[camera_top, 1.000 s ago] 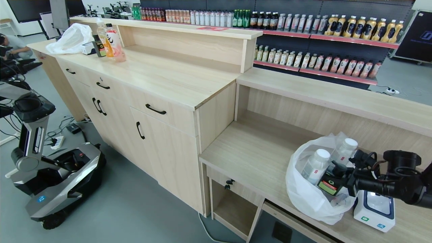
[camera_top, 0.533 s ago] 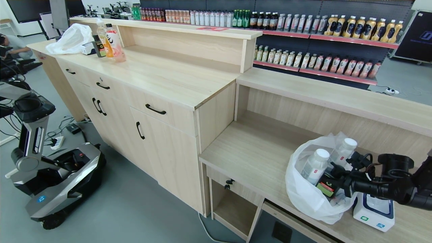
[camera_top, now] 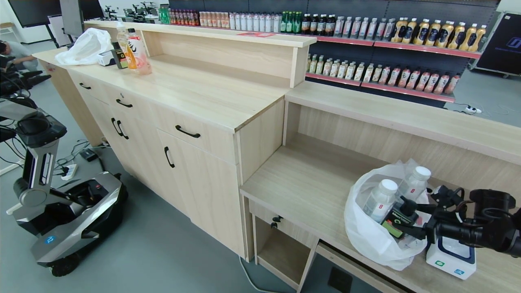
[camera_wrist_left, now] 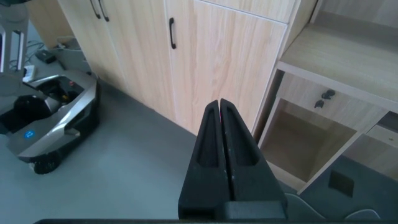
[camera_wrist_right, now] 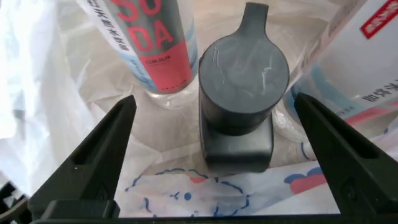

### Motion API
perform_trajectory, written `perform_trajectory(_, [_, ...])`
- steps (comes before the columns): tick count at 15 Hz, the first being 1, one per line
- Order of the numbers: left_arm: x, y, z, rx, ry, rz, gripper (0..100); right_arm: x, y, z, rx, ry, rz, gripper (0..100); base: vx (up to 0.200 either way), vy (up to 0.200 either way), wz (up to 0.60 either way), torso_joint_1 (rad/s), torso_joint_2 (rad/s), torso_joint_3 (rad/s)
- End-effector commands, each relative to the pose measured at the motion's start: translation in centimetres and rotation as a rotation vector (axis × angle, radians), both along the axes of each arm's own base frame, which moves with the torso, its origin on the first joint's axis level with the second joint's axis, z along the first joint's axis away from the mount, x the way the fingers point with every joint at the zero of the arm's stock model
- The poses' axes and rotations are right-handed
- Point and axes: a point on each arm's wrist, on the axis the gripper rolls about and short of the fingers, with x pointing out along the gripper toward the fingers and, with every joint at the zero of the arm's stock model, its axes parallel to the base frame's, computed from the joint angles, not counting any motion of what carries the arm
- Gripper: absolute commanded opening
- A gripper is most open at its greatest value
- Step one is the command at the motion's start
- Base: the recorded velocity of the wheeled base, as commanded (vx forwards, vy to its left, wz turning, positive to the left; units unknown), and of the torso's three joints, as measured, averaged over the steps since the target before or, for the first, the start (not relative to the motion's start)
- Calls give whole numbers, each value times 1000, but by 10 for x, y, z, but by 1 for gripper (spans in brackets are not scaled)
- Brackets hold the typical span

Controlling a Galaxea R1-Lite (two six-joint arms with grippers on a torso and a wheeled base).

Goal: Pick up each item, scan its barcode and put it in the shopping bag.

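Note:
A white shopping bag (camera_top: 372, 240) stands on the low counter (camera_top: 309, 179), next to a white barcode scanner (camera_top: 451, 254). Two white-capped bottles (camera_top: 380, 199) stand inside it. My right gripper (camera_top: 407, 217) is at the bag's mouth, open, its fingers spread on either side of a dark container (camera_top: 395, 221) with a green and red label that lies in the bag. The right wrist view has this dark container (camera_wrist_right: 239, 106) between the spread fingers (camera_wrist_right: 99, 162), untouched, with a soda bottle (camera_wrist_right: 149, 43) beside it. My left gripper (camera_wrist_left: 219, 106) is shut, empty, over the floor.
On the tall counter at the far left sit another white bag (camera_top: 83, 47), a small box and two drink bottles (camera_top: 134, 49). Drink shelves (camera_top: 366, 36) line the back wall. A second robot's base (camera_top: 61, 211) stands on the floor to the left, by the cabinets.
My right gripper opened and let go of the dark container, which now lies in the bag. The right arm drew back slightly to the right.

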Motion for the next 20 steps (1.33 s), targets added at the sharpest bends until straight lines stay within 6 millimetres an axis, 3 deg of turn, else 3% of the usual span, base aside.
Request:
perform_trajectory(1, [0,0,0,0,0,2,0,-27,-3,32,19,-61,12,100,0,0,0,0,0,0])
perform_trajectory(9, [0,0,0,0,0,2,0,-106,5,149,-120,-274,-111,100,0,0,0,0,0,0])
perform_trajectory(14, [0,0,0,0,0,2,0,-127,4,184,-241,-371,-257,100,0,0,-600,0,2,0])
perform_trajectory(17, [0,0,0,0,0,2,0,-139,9,203,-163,-346,-463,100,0,0,-600,1,4,4])
perform_trajectory(20, [0,0,0,0,0,2,0,-139,30,217,-79,-335,-662,100,0,0,-600,2,4,4])
